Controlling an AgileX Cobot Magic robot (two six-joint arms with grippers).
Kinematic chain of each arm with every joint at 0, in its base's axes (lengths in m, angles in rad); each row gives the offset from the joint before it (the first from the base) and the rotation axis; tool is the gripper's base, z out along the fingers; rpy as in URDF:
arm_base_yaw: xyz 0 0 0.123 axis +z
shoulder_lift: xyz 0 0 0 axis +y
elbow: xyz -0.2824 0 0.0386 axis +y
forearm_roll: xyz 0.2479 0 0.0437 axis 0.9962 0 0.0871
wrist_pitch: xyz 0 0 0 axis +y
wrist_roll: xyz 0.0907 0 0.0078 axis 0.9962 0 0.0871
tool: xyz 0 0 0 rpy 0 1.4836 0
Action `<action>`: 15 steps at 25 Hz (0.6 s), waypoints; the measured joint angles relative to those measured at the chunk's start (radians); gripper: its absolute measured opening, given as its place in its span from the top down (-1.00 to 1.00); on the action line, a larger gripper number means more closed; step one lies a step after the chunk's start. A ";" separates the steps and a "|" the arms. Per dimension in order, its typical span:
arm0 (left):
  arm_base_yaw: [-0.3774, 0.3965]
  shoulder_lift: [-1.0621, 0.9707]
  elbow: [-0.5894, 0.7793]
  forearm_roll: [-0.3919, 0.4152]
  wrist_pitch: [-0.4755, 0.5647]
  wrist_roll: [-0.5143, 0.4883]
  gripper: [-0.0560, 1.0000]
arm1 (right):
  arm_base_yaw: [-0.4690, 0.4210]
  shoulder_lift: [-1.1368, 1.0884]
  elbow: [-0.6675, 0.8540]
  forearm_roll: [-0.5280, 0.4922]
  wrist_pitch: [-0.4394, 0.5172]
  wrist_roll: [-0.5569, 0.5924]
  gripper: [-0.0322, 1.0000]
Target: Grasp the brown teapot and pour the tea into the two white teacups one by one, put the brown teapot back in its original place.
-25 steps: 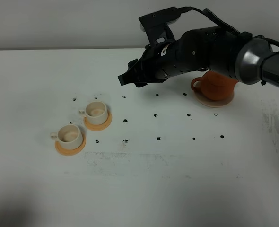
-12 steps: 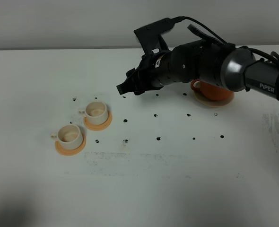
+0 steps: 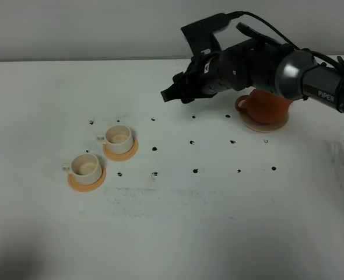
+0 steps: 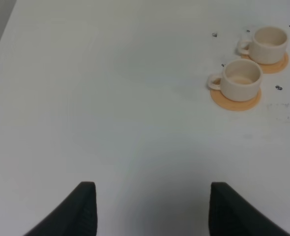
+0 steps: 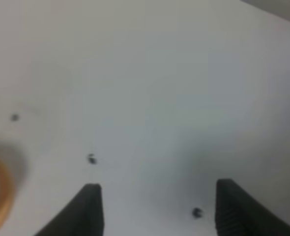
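Brown teapot (image 3: 268, 108): upright on pale coaster (image 3: 265, 126), far right of bench (image 3: 218, 221), unheld. Right fingers (image 5: 88, 209): spread wide, empty, apart from it. Two white teacups (image 3: 119, 136): on orange saucers (image 3: 86, 182), paired for pouring. Left fingers (image 4: 83, 209): open, empty

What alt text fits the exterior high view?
The right gripper, open and empty, hangs above the white table, left of the brown teapot on its beige coaster. Further left stand a rear teacup and a front teacup, each on an orange saucer.
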 joint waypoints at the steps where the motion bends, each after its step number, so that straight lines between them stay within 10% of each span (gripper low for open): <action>1: 0.000 0.000 0.000 0.000 0.000 0.000 -0.06 | -0.015 0.002 -0.001 -0.007 0.003 0.006 0.00; 15: 0.000 0.000 0.000 0.000 0.000 0.000 -0.06 | -0.111 0.060 -0.003 -0.017 0.041 0.033 0.00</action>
